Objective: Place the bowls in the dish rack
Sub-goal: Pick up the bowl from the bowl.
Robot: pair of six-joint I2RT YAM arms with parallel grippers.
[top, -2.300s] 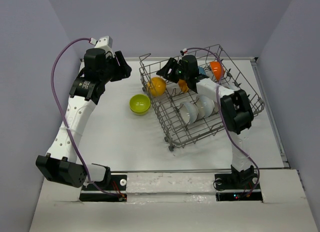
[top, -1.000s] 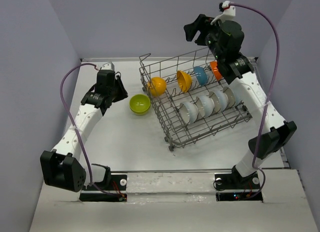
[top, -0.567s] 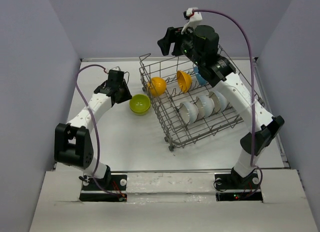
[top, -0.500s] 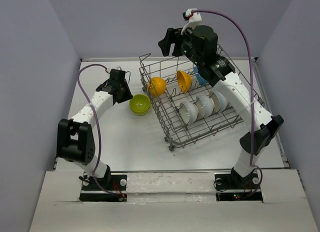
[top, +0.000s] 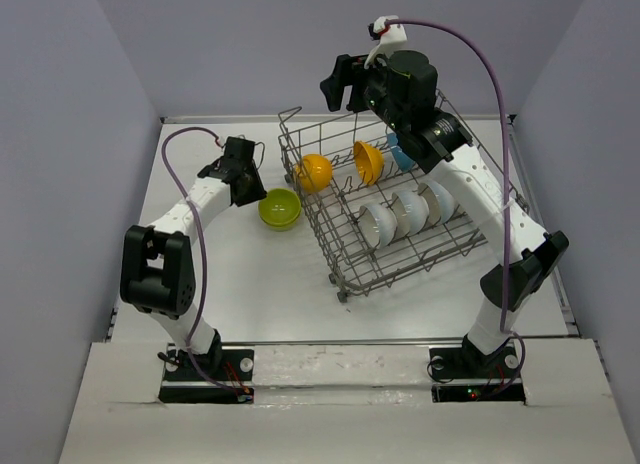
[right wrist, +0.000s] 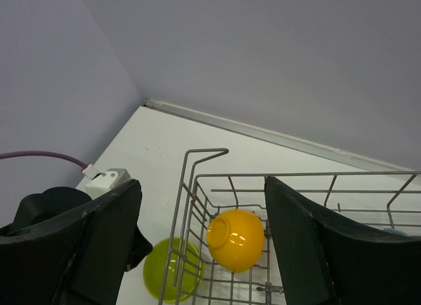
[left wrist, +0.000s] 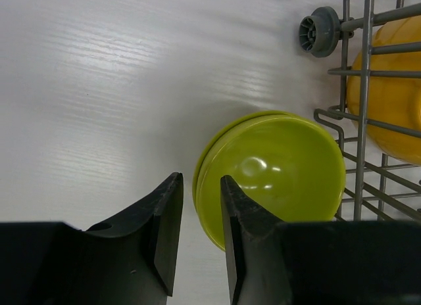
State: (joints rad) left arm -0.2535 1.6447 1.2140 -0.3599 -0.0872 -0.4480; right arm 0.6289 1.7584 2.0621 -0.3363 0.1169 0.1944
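A lime green bowl [top: 280, 208] sits on the white table just left of the grey wire dish rack [top: 412, 265]. My left gripper [top: 257, 191] is low at the bowl's left side. In the left wrist view its narrowly open fingers [left wrist: 200, 179] straddle the bowl's [left wrist: 276, 173] left rim, one finger [left wrist: 166, 233] outside and one over the bowl. My right gripper [top: 338, 84] is wide open and empty, high above the rack's far left corner. The rack holds a yellow-orange bowl [top: 313, 172], an orange bowl [top: 368, 161], a blue bowl [top: 400, 152] and several white bowls [top: 408, 214].
The rack's [left wrist: 358, 68] wire wall and a grey wheel [left wrist: 319, 31] stand right beside the lime bowl. The right wrist view shows the rack [right wrist: 186, 187], the yellow-orange bowl [right wrist: 237, 239] and the lime bowl [right wrist: 161, 275] below. Grey walls enclose the table.
My right arm has risen out of the rack, leaving an orange bowl in it, and now hangs high. My left gripper has come down and right to the lime bowl's rim.
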